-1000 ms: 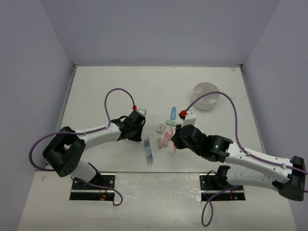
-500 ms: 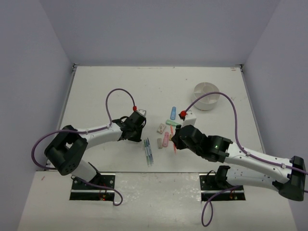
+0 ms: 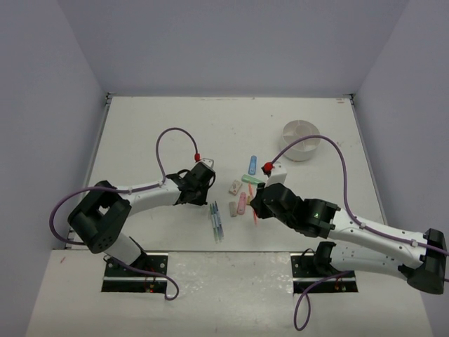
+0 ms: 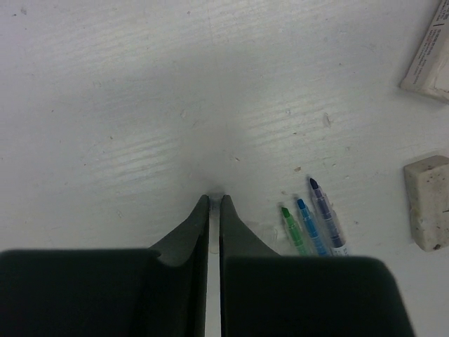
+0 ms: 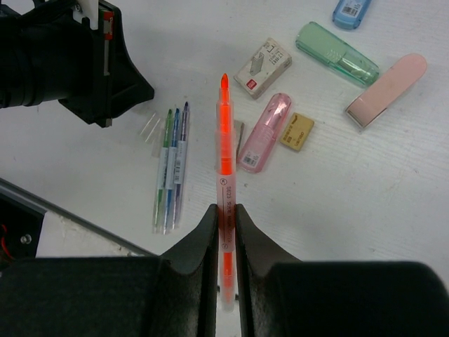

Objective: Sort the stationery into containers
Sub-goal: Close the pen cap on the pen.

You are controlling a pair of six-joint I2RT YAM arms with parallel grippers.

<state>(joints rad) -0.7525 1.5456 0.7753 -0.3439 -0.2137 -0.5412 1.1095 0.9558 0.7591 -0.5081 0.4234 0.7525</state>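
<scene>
My right gripper (image 5: 225, 210) (image 3: 254, 208) is shut on a red pen (image 5: 224, 140), held above the table with its tip pointing away. Below it lie a pink case (image 5: 265, 132), a green case (image 5: 337, 55), a white labelled eraser (image 5: 263, 67) and a small tan eraser (image 5: 297, 131). Three thin pens, green, blue and purple (image 4: 312, 225) (image 3: 216, 221), lie side by side. My left gripper (image 4: 215, 199) (image 3: 198, 199) is shut just left of their tips, low over bare table, with a short clear piece between its fingertips. The white divided tub (image 3: 300, 140) stands at the far right.
A tan eraser block (image 4: 428, 203) and the white eraser's corner (image 4: 429, 60) lie to the right of my left gripper. A blue case (image 3: 252, 163) and a pale pink block (image 5: 386, 91) sit behind the pile. Another short clear piece lies beside the pens.
My left gripper's jaws have closed, and that arm has crept slightly to the right. The right arm and its red pen have not moved.
</scene>
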